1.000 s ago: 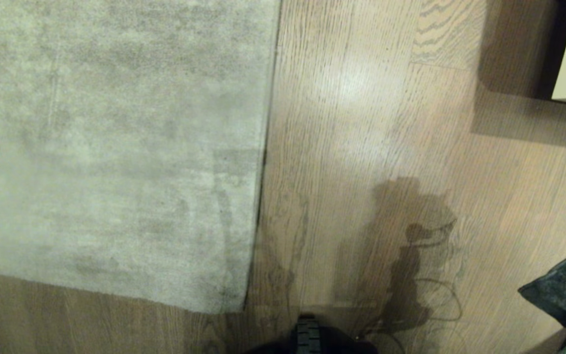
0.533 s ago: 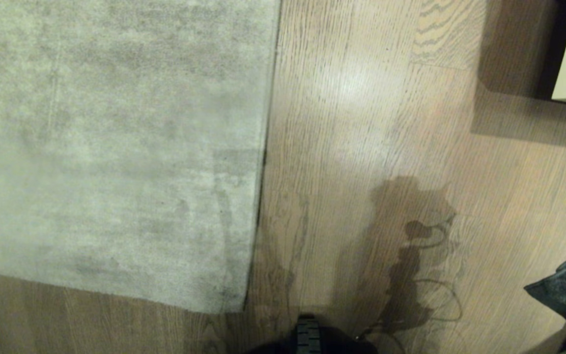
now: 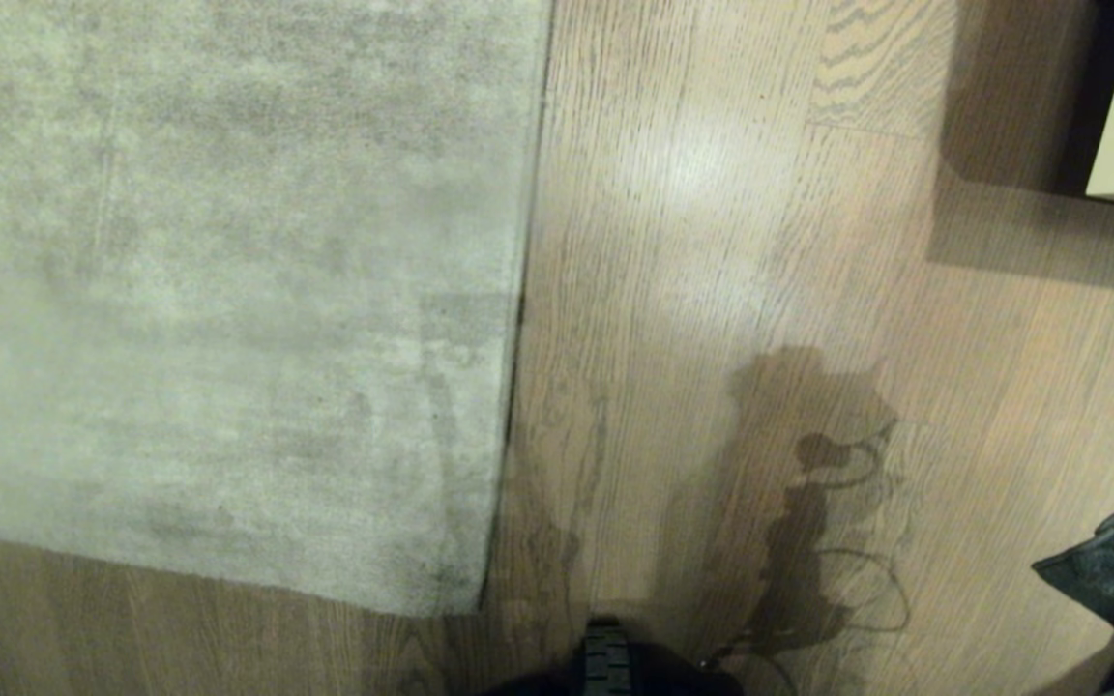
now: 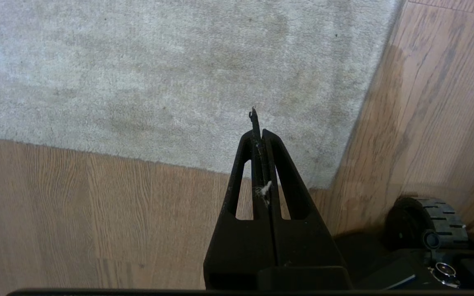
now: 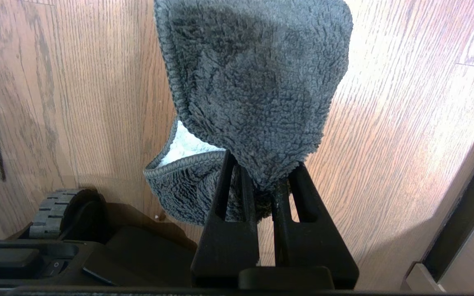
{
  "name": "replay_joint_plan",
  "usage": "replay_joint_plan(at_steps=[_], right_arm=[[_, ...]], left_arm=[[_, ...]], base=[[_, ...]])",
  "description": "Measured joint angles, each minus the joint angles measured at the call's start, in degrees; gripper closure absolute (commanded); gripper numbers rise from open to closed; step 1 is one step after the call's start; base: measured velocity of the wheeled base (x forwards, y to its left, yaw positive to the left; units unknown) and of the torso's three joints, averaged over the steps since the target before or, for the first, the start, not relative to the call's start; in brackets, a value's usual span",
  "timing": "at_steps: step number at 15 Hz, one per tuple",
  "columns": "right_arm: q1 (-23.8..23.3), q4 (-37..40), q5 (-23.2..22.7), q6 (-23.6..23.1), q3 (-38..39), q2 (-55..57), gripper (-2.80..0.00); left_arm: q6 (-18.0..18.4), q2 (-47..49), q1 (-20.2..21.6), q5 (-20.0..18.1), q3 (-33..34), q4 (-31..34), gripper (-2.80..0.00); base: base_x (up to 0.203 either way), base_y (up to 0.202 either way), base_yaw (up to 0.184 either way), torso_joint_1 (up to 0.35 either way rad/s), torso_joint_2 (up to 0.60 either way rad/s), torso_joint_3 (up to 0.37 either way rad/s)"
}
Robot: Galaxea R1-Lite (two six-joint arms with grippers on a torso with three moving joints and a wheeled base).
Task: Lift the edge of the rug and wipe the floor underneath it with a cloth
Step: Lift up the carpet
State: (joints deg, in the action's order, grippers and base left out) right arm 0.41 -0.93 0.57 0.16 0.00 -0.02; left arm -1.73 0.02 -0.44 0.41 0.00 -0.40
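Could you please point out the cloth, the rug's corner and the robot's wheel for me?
cloth (image 5: 257, 82): right wrist view, on its grey fleecy face.
rug corner (image 3: 451, 590): head view, on the pile just inside the corner.
wheel (image 4: 430, 216): left wrist view, on the ribbed tread.

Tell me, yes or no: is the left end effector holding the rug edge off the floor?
No: the left end effector is shut on nothing above the rug edge, which lies flat.

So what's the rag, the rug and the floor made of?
The cloth looks like fluffy microfibre or terry: dark grey, nubbly loops, stitched hem. The rug seems to be short woven pile, pale grey-beige and mottled; the fibre can't be told. The floor looks like wood or wood-look planks: wavy grain, board seams, a slight shine.
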Motion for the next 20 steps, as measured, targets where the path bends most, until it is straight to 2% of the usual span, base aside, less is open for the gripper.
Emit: replay_joint_plan(at_steps=[20], right_arm=[[0.00,-0.01,-0.02,0.01,0.00,-0.04,0.00]], left_arm=[[0.02,0.00,0.00,0.00,0.00,0.02,0.00]], base=[[0.000,0.000,0.000,0.000,0.00,0.000]])
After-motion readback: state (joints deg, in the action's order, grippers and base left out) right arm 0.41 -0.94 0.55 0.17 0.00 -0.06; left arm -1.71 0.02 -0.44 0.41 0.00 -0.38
